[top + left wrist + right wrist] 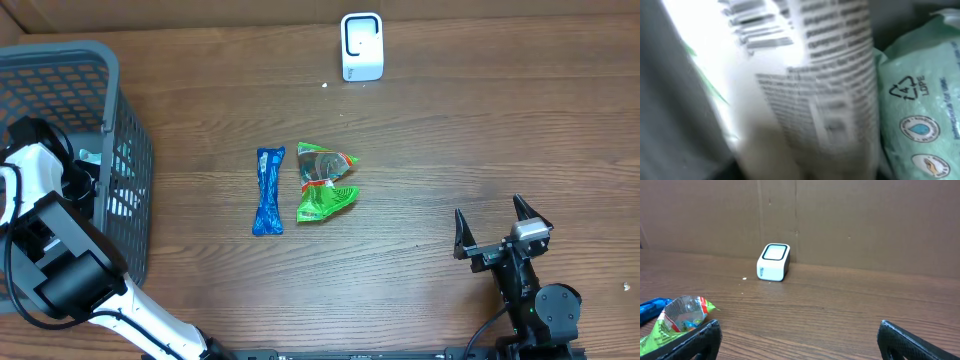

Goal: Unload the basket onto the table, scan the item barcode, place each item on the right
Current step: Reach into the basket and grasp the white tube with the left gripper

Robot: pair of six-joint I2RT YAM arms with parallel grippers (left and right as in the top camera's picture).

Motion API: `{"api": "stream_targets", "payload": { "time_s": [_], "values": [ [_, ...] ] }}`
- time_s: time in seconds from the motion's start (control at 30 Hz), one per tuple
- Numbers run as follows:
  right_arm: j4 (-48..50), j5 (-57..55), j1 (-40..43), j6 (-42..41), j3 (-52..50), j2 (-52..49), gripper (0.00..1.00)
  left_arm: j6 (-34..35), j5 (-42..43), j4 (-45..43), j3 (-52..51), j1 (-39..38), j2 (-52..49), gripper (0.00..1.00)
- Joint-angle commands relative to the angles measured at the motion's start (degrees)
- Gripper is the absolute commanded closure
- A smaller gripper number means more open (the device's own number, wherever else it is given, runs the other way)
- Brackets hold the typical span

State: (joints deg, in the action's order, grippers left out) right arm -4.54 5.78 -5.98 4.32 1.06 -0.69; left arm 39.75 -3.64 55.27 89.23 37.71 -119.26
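White pack (805, 100) fills left wrist view, down inside grey basket (135, 180), touching or just beside pale green LDPE pouch (920, 100). Barcode (755, 25) at top of frame, smeared.

Left claw: cannot tell whether open or clamped. No fingers in own camera, and buried in basket under left arm (60, 260) from overhead.

Likely step: get white pack out of basket.
- Pinch plain edge, pads off barcode.
- Take one pack only, not pouch alongside.
- Lift straight up clear of basket wall before swinging across.
- Present barcode flat-on to scanner window.

Right claw (488, 210) at near edge of counter (450, 130), spread wide, holding nothing.

Mid-counter: blue wrapper (268, 190) and green packet (325, 182) lying just beside each other.

Far edge: white scanner (361, 45), window visible from above.

Hard to make out:
- Print on pack unreadable through blur.
- Barcode cut off by frame top.
- Rest of basket contents masked by arm and mesh.
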Motion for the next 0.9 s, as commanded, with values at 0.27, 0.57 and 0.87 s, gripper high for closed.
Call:
{"api": "stream_targets", "payload": {
  "time_s": [0.27,0.57,0.87],
  "values": [
    [0.3,0.3,0.2,0.0,-0.6,0.5,0.00,-1.7,0.3,1.7,-2.3,0.1,-1.8,0.96],
    [0.3,0.3,0.2,0.0,-0.6,0.5,0.00,-12.4,7.9,7.5,7.3,-0.5,0.0,0.96],
    [0.3,0.3,0.2,0.0,-0.6,0.5,0.00,-17.9,8.1,11.9,17.0,-4.3,11.8,0.96]
  ]
}}
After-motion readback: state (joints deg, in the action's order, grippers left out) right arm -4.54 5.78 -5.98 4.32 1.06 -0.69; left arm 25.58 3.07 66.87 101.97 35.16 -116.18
